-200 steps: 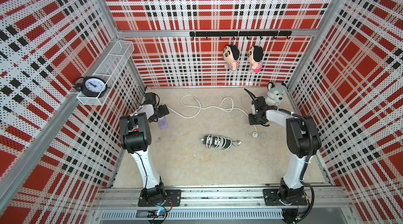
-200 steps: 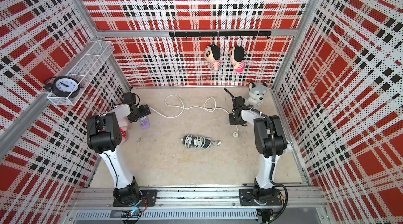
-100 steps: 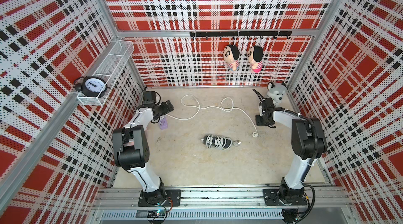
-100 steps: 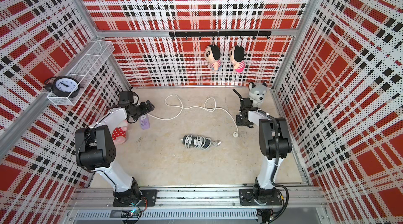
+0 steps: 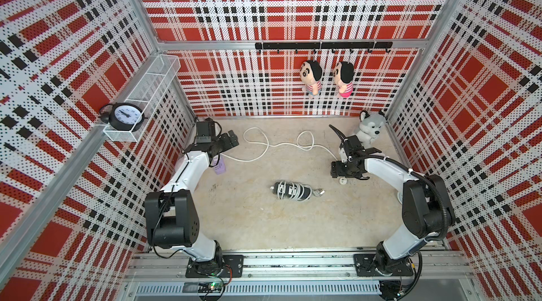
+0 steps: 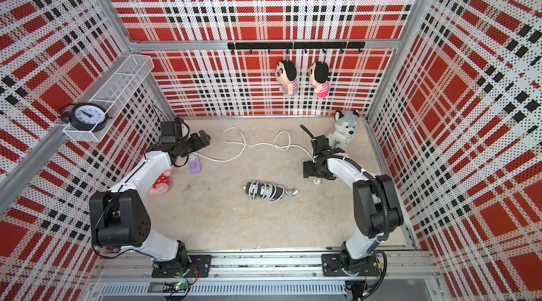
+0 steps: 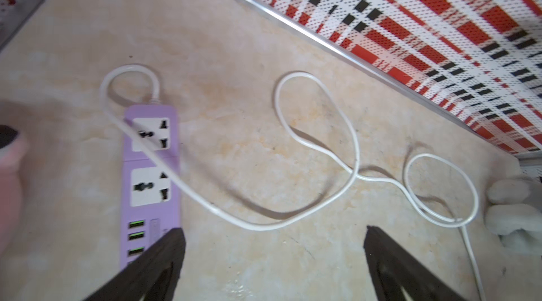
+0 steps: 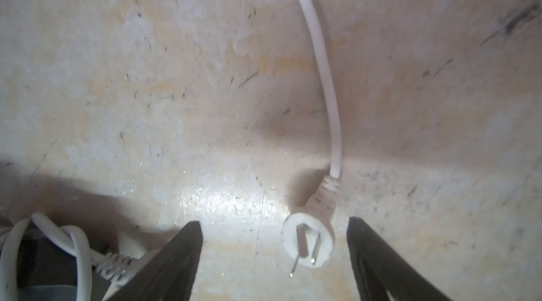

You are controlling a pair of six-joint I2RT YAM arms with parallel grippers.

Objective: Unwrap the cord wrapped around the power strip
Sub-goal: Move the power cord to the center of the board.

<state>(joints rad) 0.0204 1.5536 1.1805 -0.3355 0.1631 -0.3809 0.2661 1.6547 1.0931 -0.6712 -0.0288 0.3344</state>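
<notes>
Nearest you, the dark power strip wound in white cord (image 5: 290, 191) lies bundled mid-floor, likely your remaining job. Just beyond it, toward the right arm, the right gripper (image 8: 272, 223) is spread, the white two-pin plug (image 8: 308, 239) lying loose between its jaws. Farther from that bundle, the left gripper (image 7: 272, 229) hangs wide open near the lilac plastic power strip (image 7: 140, 160), whose long white cord (image 7: 357, 152) sprawls free, one strand crossing its face. Next, pinch the loose white plug.

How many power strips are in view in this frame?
2. A purple power strip lies near the left gripper, its white cord spread loose; a black power strip lies in the middle, bound by its coiled cord. None appears hidden.
</notes>
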